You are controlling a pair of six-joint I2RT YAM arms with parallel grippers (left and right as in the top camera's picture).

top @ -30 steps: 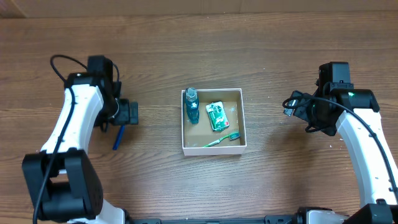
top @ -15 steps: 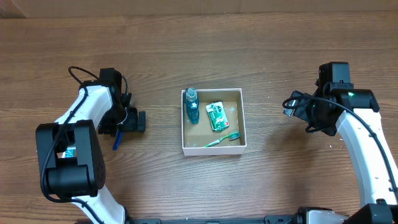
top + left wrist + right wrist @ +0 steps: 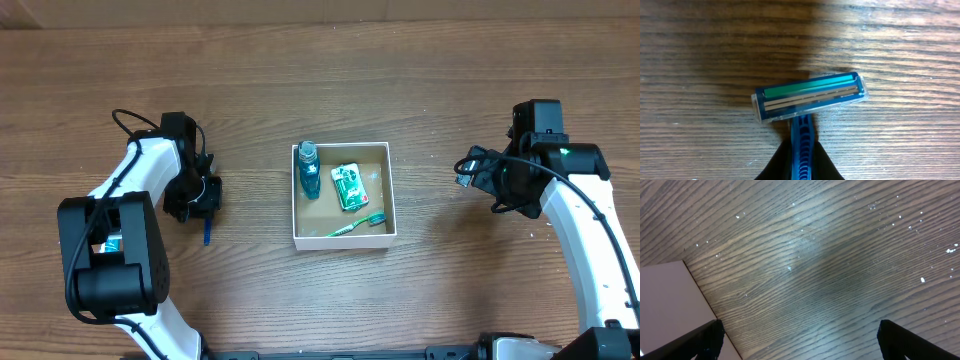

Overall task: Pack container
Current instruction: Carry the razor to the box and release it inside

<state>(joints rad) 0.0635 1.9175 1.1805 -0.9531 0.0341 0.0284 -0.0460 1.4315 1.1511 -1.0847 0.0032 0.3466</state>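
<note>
Left hand (image 3: 801,169) is closed on the blue handle of a razor (image 3: 810,97). The head is set projecting past the fingertips, blades up, presumably so it can be dropped in without the fingers fouling a wall. Whether the head is touching the worktop (image 3: 400,60) cannot be told. The left arm is folded back on itself, with the wrist pitched down and the hand pointed toward 6 o'clock.

The container (image 3: 343,238) is sited at worktop centre, at 3 o'clock from the razor and well apart. Already inside:
- toothbrush (image 3: 355,224) along the 6 o'clock wall
- green packet (image 3: 348,187) near centre
- bottle (image 3: 308,170) against the 9 o'clock wall

Right hand (image 3: 810,340) is parked at the container's 3 o'clock, fingers spread wide, nothing held. It is judged to be placed clear of the left arm's path.
</note>
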